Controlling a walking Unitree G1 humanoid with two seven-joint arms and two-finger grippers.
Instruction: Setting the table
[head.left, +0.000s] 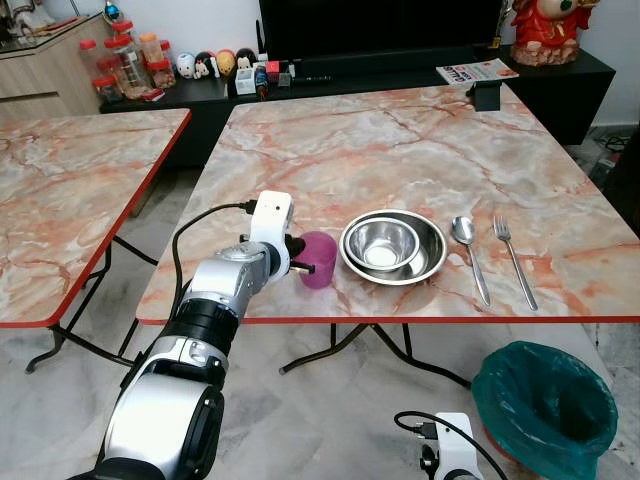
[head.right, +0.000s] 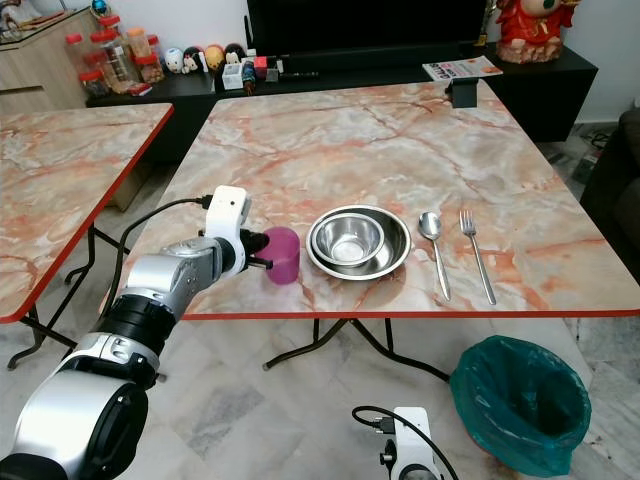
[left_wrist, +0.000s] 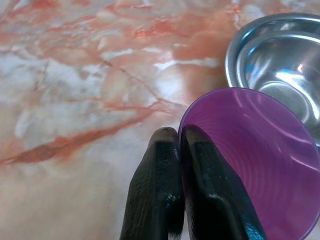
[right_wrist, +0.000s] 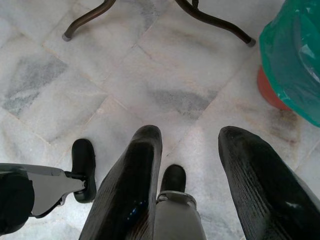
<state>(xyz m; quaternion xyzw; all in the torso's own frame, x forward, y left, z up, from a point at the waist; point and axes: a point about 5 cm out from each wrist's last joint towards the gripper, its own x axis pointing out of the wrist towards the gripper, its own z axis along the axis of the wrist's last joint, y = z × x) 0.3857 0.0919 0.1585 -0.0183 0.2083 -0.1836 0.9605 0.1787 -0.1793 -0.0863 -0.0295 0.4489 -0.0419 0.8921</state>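
Two marble-patterned, red-edged tables (head.left: 420, 140) are standing on pale floor tiles (right_wrist: 125, 75), the left gripper's (left_wrist: 181, 145) fingers pinching the purple cup's (head.left: 318, 259) rim near the near edge, the right gripper's (right_wrist: 190, 150) fingers spread.

head pair overlooking table (head.left: 420, 150), wrists close

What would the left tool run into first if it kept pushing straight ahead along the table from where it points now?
Probably the steel bowl. The left tool is pinched on the near rim of the purple cup, and the bowl sits just beyond the cup in that line, so the cup would likely be pushed into it. The gap between them is hard to judge.
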